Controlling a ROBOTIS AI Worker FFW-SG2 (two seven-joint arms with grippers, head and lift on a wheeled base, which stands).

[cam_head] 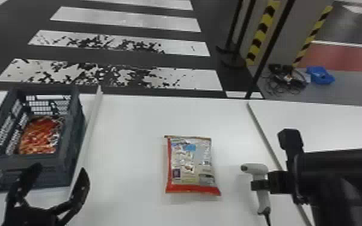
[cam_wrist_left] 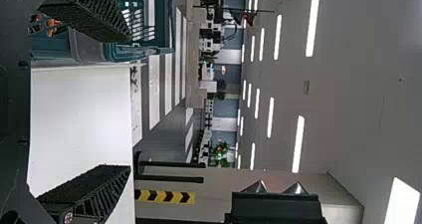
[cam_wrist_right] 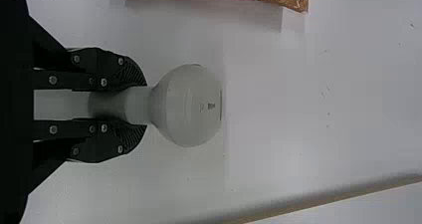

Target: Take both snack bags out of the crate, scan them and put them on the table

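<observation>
Lower right in the head view, the right pincer (cam_wrist_right: 143,105) grips the scanner (cam_head: 254,169), presumably for the snack bag (cam_head: 189,163) mid-frame on the tabletop (cam_head: 129,135); lower left, the left pincer (cam_head: 60,170) gapes near the crate (cam_head: 72,135), whose wall partly hides the second bag (cam_head: 39,138).

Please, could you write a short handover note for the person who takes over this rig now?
Left tool: open and empty, by the near side of the crate.
Right tool: closed on the handheld scanner, right of the bag on the table.
Done: one snack bag is out, lying on the table. Whether it was scanned, I cannot tell.
Left: the other snack bag is still in the crate; take it out, scan it, put it on the table.
</observation>
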